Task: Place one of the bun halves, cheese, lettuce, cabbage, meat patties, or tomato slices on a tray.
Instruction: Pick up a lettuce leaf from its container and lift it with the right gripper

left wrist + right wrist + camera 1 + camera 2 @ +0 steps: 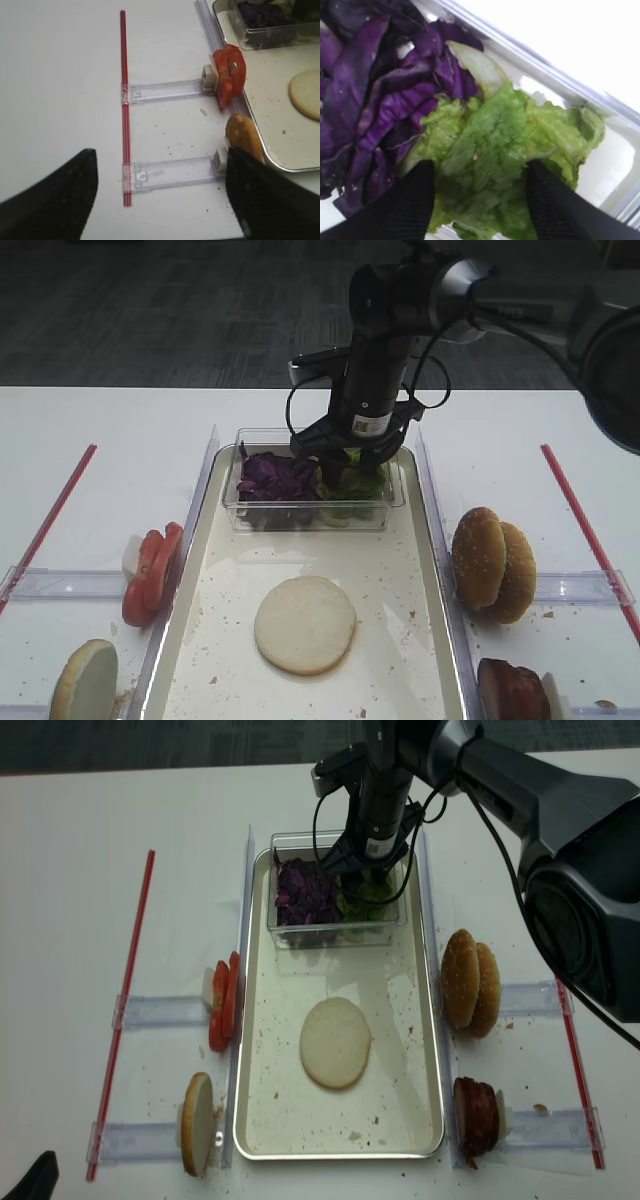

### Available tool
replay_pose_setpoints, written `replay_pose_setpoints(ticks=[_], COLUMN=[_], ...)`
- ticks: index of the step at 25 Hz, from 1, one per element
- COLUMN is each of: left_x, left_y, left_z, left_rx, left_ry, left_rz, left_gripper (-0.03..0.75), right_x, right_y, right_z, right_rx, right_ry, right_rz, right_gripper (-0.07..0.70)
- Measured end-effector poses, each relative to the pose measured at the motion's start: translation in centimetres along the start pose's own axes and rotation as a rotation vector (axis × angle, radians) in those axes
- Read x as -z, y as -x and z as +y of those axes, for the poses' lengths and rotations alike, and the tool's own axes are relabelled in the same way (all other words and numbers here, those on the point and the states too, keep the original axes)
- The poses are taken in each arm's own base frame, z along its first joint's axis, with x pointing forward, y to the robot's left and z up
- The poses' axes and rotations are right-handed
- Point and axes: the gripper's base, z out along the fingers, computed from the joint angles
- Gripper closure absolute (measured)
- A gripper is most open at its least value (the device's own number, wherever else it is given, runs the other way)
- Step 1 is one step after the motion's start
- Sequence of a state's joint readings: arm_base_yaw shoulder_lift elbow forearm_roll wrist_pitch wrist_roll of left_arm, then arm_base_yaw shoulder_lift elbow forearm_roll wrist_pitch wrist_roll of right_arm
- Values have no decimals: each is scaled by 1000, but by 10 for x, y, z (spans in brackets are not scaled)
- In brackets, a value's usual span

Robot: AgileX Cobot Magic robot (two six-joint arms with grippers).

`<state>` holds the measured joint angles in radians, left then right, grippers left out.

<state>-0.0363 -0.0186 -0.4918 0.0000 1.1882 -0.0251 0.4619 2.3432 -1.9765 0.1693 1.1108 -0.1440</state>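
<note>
Risk assessment, ordered from the left of the high view toward the right gripper (479, 200).

Left gripper (160, 195): far left of the working claw, hovering over bare table with its fingers spread and nothing between them. The tomato slices (152, 570) and a bun half on edge (84, 684) stand in their racks, well to the left of and nearer the camera than the working claw. No hazard arises there.

Tray (400, 570): one bun half (305, 624) lies cut face up, well clear of the claw on the camera side. Leaves dropped in transit would land on bare tray rather than on it.

Clear plastic box (395, 502): the claw is lowered into it. The purple cabbage (375, 100) lies just left of the claw, touching the lettuce. Judgement: the left finger (407, 205) may drag purple shreds along.

Lettuce (505, 145): it sits between the two fingers, which straddle it but are not visibly clenched. Whether both pads touch the leaves cannot be told. Judgement: a shallow pinch on loose leaves may take only a scrap, or shed pieces during the lift. A finger catching the box wall could also tip the light box.

Sesame buns (492, 564) and meat patties (512, 690) stand to the claw's right, well apart.
</note>
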Motion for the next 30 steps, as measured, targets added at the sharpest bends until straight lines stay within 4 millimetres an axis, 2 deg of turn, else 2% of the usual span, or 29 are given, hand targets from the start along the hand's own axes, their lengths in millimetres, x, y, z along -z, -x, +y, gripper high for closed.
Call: replay_pose_setpoints(ticks=[7, 30], left_x=[0, 0], left_y=[0, 0], left_z=[0, 0], left_rx=[0, 0], left_ry=[0, 0], left_rz=[0, 0], left_gripper=[224, 224], right_x=[-5, -9], right_y=[-1, -2], right_z=[-1, -1], right_rx=[-1, -5], right_ry=[-2, -5], right_rz=[9, 25], right_gripper=[210, 519])
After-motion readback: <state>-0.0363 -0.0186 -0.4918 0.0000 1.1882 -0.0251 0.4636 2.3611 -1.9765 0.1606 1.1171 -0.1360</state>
